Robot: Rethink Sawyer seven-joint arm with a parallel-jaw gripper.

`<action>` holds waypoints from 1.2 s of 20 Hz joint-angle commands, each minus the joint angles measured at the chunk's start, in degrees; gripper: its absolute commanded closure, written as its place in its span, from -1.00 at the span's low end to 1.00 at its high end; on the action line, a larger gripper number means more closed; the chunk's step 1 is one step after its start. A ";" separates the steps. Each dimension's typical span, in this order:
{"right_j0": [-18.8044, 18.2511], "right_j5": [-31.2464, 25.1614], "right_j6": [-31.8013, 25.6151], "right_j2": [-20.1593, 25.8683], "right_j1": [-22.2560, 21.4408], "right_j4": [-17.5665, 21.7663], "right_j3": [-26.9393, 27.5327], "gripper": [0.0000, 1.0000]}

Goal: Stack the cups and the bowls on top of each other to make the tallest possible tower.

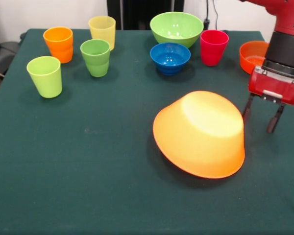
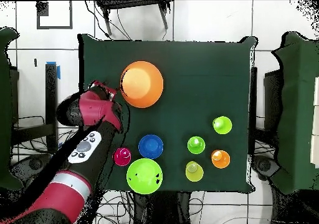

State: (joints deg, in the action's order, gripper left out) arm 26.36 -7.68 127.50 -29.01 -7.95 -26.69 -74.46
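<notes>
Front view: glossy, domed orange bowl (image 1: pixel 201 133) upside down.

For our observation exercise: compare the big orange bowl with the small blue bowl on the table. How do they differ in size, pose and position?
The big orange bowl is far wider than the small blue bowl. The orange bowl lies upside down, base up and tilted; the blue bowl stands upright, opening up. The orange bowl lies by itself beside the gripper; the blue bowl stands close in front of the light green bowl. Both are round, glossy and unstacked.
</notes>
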 commanded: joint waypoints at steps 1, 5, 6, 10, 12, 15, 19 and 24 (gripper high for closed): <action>1.87 -2.12 8.63 -9.05 6.48 -2.79 9.12 -1.00; 2.16 -1.72 8.72 -9.93 6.80 -2.99 8.90 -1.00; 2.13 -1.66 8.56 -10.08 6.95 -2.93 9.02 -1.00; 2.08 -1.25 8.26 -10.24 7.11 -2.48 8.84 -1.00; 1.71 -1.05 7.68 -9.63 6.95 -1.88 8.77 -1.00; 1.69 -0.25 7.63 -9.23 6.71 -1.51 8.00 -1.00; 0.36 0.65 5.74 -6.25 5.28 0.46 6.69 -1.00; -2.52 2.90 5.20 1.57 2.07 2.16 2.10 -1.00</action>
State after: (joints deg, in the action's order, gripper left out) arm 27.62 -7.03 127.50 -40.48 -3.65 -28.39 -68.30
